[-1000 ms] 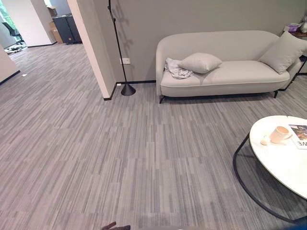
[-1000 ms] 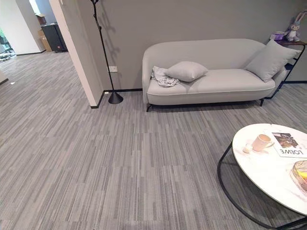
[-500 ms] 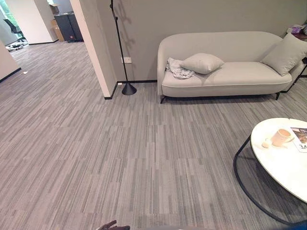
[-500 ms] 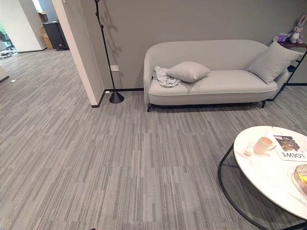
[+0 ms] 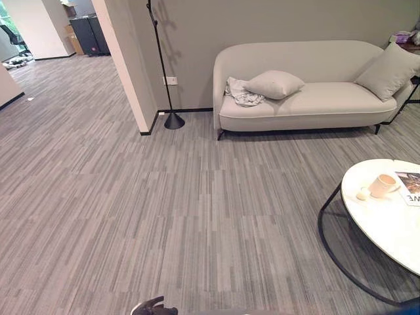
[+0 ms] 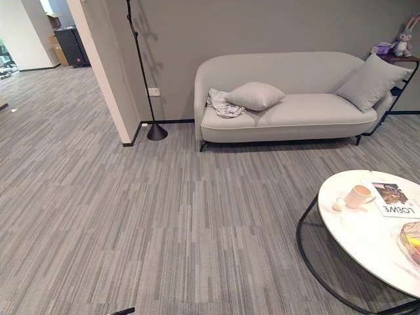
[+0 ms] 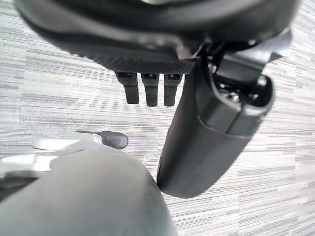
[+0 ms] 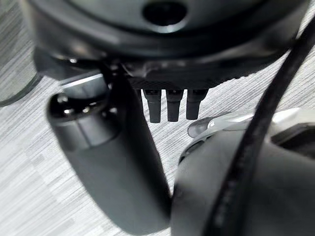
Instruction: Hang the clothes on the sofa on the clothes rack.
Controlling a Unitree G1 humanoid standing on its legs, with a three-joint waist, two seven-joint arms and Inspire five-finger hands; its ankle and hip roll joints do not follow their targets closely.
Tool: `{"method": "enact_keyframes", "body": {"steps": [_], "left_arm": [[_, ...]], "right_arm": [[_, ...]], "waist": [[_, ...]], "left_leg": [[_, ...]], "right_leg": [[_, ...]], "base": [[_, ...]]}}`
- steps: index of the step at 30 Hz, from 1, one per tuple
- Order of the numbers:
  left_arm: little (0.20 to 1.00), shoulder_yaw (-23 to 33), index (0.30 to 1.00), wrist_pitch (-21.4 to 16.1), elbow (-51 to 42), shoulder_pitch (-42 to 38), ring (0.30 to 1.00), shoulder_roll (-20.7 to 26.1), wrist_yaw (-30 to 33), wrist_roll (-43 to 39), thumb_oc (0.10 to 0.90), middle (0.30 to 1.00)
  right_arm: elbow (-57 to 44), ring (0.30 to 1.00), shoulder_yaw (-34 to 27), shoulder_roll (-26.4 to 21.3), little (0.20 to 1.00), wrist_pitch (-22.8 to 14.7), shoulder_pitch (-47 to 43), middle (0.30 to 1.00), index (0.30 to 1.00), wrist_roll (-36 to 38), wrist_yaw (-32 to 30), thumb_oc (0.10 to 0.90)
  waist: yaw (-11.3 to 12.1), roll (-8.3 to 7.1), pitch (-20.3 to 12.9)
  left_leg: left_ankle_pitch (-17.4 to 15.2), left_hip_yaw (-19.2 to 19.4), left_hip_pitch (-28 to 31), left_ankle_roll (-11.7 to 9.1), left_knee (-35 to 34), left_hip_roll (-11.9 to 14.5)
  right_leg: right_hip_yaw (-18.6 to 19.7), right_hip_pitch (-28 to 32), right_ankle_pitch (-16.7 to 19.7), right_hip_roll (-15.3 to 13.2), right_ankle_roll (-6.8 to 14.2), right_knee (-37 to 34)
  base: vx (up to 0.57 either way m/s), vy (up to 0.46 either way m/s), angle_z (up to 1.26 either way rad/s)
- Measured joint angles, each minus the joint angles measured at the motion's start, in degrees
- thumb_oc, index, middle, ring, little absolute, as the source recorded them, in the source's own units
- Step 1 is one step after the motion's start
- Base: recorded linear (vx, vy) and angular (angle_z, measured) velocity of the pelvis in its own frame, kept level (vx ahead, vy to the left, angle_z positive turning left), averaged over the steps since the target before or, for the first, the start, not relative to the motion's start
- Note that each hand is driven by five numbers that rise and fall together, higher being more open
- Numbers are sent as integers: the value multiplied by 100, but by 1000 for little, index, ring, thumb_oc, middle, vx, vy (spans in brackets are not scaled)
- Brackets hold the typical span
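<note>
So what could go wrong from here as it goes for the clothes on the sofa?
The crumpled clothes lie at the sofa end, tucked against a cushion; a grab could drag the cushion along. The clothes rack is a thin pole on a small base beside the sofa, so a bump might tip it. The round table with a cup sits to the robot's right, close to a wide path.

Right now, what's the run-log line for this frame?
phase: approach | clothes: on sofa, beside cushion | rack: bare | left hand: open | right hand: open
</note>
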Motion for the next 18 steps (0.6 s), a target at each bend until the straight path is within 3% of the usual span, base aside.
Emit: {"method": "enact_keyframes", "body": {"steps": [9,12,14,15,16,17,18], "left_arm": [[900,-85,900,-67,-94,-48,900,19,86,49,800,900],[900,-395,900,-67,-101,-214,900,45,134,110,800,900],[900,-625,900,-66,-97,-427,900,29,144,326,800,900],[900,-704,900,-55,-94,-484,900,34,146,400,800,900],[900,-719,900,-78,-90,-486,900,35,147,455,800,900],[900,-707,900,-65,-92,-474,900,28,146,454,800,900],[900,-712,900,-73,-85,-458,900,53,133,456,800,900]], "right_arm": [[-39,900,39,-2,900,9,-187,900,900,-203,35,800],[-138,900,131,-33,900,4,-330,900,900,-240,41,800],[-176,900,151,-97,900,4,-537,900,900,-232,79,800],[-176,900,122,-95,900,-6,-557,900,900,-195,98,800],[-302,900,28,-77,900,-37,-679,900,900,-141,135,800],[-384,900,26,-55,900,-51,-677,900,900,-133,165,800],[-420,900,-5,-53,900,-124,-699,900,900,-76,55,800]], "waist": [[-28,-29,191],[-83,-2,351],[-197,148,595],[-232,131,663],[-269,107,756],[-324,77,771],[-302,25,811]], "left_leg": [[-14,97,-1,18,-30,-3],[-35,120,-33,58,-5,-7],[-6,120,48,196,-132,56],[-12,136,87,210,-153,56],[-1,183,141,223,-141,95],[-84,159,187,329,-88,51],[-119,210,308,383,-130,28]], "right_leg": [[107,-54,10,-4,15,5],[130,-243,-23,-30,-4,341],[58,-759,-110,-88,153,1529],[46,-1034,-130,-152,190,2107],[-3,-1431,-245,-337,262,3047],[-27,-1709,-200,-609,338,3544],[-167,-1948,-108,-1069,495,4217]], "base": [[9,42,-6],[-60,143,-9],[6,143,-12],[51,125,-5],[124,87,-3],[207,69,-8],[265,-64,-4]]}}
